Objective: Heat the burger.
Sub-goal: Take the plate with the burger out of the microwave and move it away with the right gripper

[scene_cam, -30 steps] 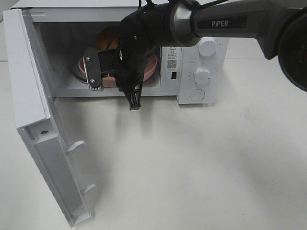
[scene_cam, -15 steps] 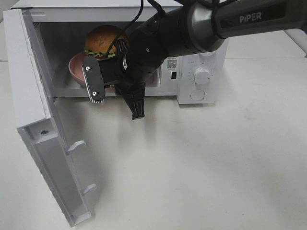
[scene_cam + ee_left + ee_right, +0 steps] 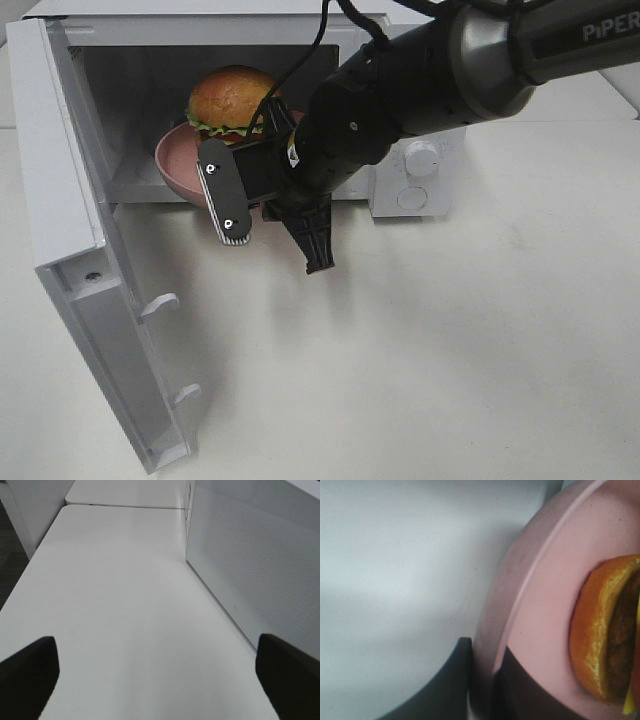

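White desk (image 3: 450, 340) all round, white microwave (image 3: 420, 160) at the back with its door (image 3: 90, 300) swung wide toward me on the left. Step in hand, as I read it: my right claw (image 3: 482, 680) is carrying the pink plate (image 3: 178, 165) with the burger (image 3: 232, 100) at the mouth of the oven cavity, plate tilted and off the floor of the cavity. Right wrist view shows the claw's fingers pressed onto the plate rim, one each side, so it's pinching the plate. Burger sits on the plate, bun up, lettuce at its edge.

Left claw (image 3: 160, 670) is spread wide, nothing between its fingers, parked over bare desk beside the microwave's side wall.

Versus a second ago: plate and burger were deeper in and mostly hidden behind my arm; now they're nearer the opening and higher, burger in full view, arm shifted right and toward me. So the plate looks to be coming out, not going in; can't tell if heating is done.

Next move calls for keeping the plate level so the burger doesn't slide, clearing the door sill, then setting it on the desk.
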`<state>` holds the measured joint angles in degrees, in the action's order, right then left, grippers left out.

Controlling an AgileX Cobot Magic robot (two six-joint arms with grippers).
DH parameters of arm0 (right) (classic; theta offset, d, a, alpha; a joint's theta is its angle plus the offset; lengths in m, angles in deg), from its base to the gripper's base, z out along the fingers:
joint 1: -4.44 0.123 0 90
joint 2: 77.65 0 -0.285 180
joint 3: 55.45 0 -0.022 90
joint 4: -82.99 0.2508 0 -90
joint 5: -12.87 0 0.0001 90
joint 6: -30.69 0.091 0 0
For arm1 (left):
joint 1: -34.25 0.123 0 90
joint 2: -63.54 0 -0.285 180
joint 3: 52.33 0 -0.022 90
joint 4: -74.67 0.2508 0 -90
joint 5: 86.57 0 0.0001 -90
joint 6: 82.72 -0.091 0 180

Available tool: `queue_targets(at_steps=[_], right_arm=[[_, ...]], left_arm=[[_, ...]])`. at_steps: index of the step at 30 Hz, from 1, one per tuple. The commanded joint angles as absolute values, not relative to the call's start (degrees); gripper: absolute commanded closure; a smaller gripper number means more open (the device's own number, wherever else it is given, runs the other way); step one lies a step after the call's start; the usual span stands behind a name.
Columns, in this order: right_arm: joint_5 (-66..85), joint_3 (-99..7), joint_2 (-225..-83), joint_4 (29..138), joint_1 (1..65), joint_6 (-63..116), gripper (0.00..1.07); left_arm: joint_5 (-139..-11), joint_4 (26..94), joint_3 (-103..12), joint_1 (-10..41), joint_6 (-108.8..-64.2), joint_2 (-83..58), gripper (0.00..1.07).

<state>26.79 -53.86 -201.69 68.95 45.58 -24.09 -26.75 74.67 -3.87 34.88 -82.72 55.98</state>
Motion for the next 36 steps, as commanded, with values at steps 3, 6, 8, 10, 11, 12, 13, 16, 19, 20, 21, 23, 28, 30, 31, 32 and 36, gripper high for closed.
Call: queue_targets(at_steps=[3,6,8,10,11,12,13,16,19,20,21,23,28,30,31,32,36], right_arm=[[19.7,-49.2,-196.8,66.1,45.9,-24.7,1.07],[17.5,-45.4,-194.0,65.7,45.9,-24.7,1.07],[16.7,-44.4,-193.3,65.7,45.9,-24.7,1.07],[14.9,-42.1,-191.8,65.2,45.9,-24.7,1.07],[14.3,-41.1,-191.2,64.9,45.9,-24.7,1.07],[13.4,-39.0,-189.8,64.9,45.9,-24.7,1.07],[13.4,-39.0,-189.8,64.9,45.9,-24.7,1.07],[12.9,-35.7,-187.5,64.9,45.9,-24.7,1.07],[12.9,-32.0,-184.6,64.9,45.9,-24.7,1.07],[12.9,-32.0,-184.6,64.9,45.9,-24.7,1.07],[12.9,-31.3,-183.9,64.9,45.9,-24.7,1.07],[12.9,-29.6,-182.2,64.9,45.9,-24.7,1.07],[12.9,-26.2,-178.4,64.8,45.9,-24.7,1.07],[12.9,-24.1,-176.0,64.8,45.9,-24.7,1.07],[12.9,-24.1,-176.0,64.8,45.9,-24.7,1.07],[12.9,-22.5,-174.6,64.8,45.9,-24.7,1.07],[12.9,-20.2,-172.4,64.8,45.9,-24.7,1.07]], left_arm=[[-27.2,74.7,-3.8,35.1,-82.2,57.2,0.06],[-27.2,74.7,-3.8,35.1,-82.2,57.2,0.06],[-27.2,74.7,-3.8,35.1,-82.2,57.2,0.06],[-27.2,74.7,-3.8,35.1,-82.2,57.2,0.06],[-27.2,74.7,-3.8,35.1,-82.2,57.2,0.06],[-27.2,74.7,-3.8,35.1,-82.2,57.2,0.06],[-27.2,74.7,-3.8,35.1,-82.2,57.2,0.06],[-27.2,74.7,-3.8,35.1,-82.2,57.2,0.06],[-27.2,74.7,-3.8,35.1,-82.2,57.2,0.06],[-27.2,74.7,-3.8,35.1,-82.2,57.2,0.06],[-27.2,74.7,-3.8,35.1,-82.2,57.2,0.06],[-27.2,74.7,-3.8,35.1,-82.2,57.2,0.06],[-27.2,74.7,-3.8,35.1,-82.2,57.2,0.06],[-27.2,74.7,-3.8,35.1,-82.2,57.2,0.06],[-27.2,74.7,-3.8,35.1,-82.2,57.2,0.06],[-27.2,74.7,-3.8,35.1,-82.2,57.2,0.06],[-27.2,74.7,-3.8,35.1,-82.2,57.2,0.06]])
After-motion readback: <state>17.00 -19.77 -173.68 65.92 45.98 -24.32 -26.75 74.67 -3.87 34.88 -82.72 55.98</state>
